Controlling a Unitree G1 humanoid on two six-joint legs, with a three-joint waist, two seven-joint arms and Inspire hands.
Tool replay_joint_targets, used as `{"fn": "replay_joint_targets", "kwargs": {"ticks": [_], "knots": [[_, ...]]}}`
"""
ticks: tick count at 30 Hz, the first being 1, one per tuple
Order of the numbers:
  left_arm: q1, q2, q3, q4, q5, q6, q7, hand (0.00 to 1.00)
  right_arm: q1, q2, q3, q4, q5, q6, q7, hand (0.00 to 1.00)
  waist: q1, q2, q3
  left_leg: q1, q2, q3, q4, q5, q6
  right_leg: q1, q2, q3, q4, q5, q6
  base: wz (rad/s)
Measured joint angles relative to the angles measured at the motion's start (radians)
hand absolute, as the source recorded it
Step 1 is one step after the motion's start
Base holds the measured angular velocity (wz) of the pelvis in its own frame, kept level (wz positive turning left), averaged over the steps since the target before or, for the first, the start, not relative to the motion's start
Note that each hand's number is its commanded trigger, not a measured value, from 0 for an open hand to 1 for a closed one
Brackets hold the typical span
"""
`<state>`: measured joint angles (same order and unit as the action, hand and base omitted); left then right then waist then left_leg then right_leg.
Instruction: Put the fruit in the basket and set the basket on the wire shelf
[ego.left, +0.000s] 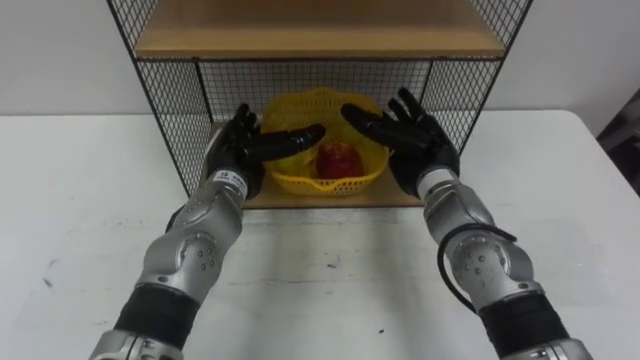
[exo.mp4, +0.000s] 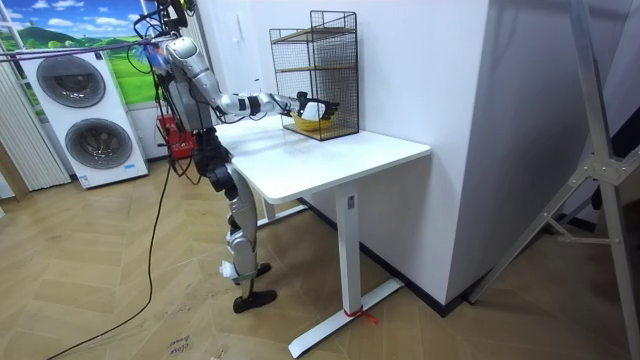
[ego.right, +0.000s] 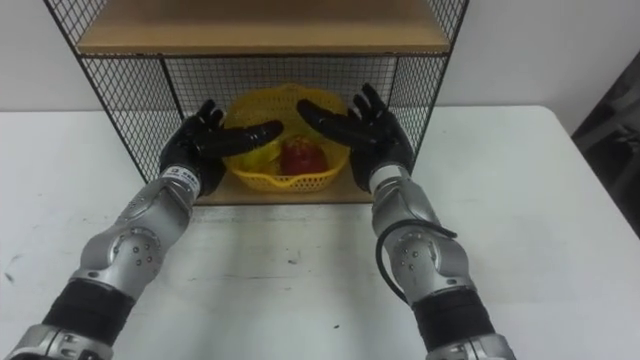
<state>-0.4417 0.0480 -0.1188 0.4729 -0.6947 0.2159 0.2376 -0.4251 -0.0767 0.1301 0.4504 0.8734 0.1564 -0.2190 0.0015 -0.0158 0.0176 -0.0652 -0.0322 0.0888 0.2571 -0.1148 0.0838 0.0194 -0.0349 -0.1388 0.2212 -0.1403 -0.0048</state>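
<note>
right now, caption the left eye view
Left hand and right hand, open, flank the yellow basket with red fruit on the wire shelf

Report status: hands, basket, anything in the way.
Left hand open, right hand open, flanking yellow plastic mesh basket. Basket on lower board of black wire shelf, red fruit inside. No obstruction seen.

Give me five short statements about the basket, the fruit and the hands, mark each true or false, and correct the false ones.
1. The yellow basket sits on the lower board of the wire shelf. True.
2. The basket is empty. False: a red fruit lies in it.
3. The left hand is curled round the basket's rim. False: its fingers are straight, reaching across the basket's front.
4. The right hand is open at the basket's right side. True.
5. The shelf stands on a white table. True.
</note>
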Motion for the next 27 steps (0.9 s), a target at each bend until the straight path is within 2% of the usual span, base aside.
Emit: {"fn": "replay_joint_targets", "kwargs": {"ticks": [6,9,19,22,27], "knots": [[-0.005,-0.004,0.008,0.0,-0.002,0.029,0.037,0.0,-0.072,0.012,-0.037,0.094,0.042,0.013,-0.003,0.0,0.0,0.004,-0.0015,0.004,0.0,0.0,-0.002,0.0,0.0,0.0,0.002,0.0,-0.001,0.0,0.0,0.0],[-0.016,-0.004,0.019,0.0,-0.002,0.046,0.05,0.0,-0.074,0.014,-0.037,0.097,0.042,0.021,-0.003,0.0,0.0,0.005,-0.0014,0.005,0.0,0.0,-0.002,0.0,0.0,0.002,0.002,0.0,-0.001,0.0,0.0,0.0],[-0.019,0.003,0.051,-0.001,0.002,0.047,0.06,0.0,-0.074,0.014,-0.04,0.098,0.028,0.024,0.004,0.0,-0.001,0.008,-0.0022,0.007,-0.001,-0.007,-0.002,0.0,-0.001,0.014,0.003,-0.001,-0.005,0.0,0.0,0.01],[-0.02,0.003,0.087,-0.007,-0.001,0.047,0.056,0.0,-0.074,0.013,-0.051,0.095,-0.004,0.024,0.004,0.0,-0.003,0.008,-0.0028,0.006,-0.001,-0.008,-0.001,0.0,-0.001,0.013,0.003,-0.001,-0.005,0.0,0.0,0.0],[-0.027,0.003,0.14,-0.035,-0.019,0.047,0.057,0.0,-0.074,0.007,-0.084,0.083,-0.012,0.025,0.004,0.0,-0.003,0.013,-0.01,0.009,-0.002,-0.008,-0.004,0.001,-0.001,0.013,0.003,0.0,-0.002,0.0,0.0,0.0]]}}
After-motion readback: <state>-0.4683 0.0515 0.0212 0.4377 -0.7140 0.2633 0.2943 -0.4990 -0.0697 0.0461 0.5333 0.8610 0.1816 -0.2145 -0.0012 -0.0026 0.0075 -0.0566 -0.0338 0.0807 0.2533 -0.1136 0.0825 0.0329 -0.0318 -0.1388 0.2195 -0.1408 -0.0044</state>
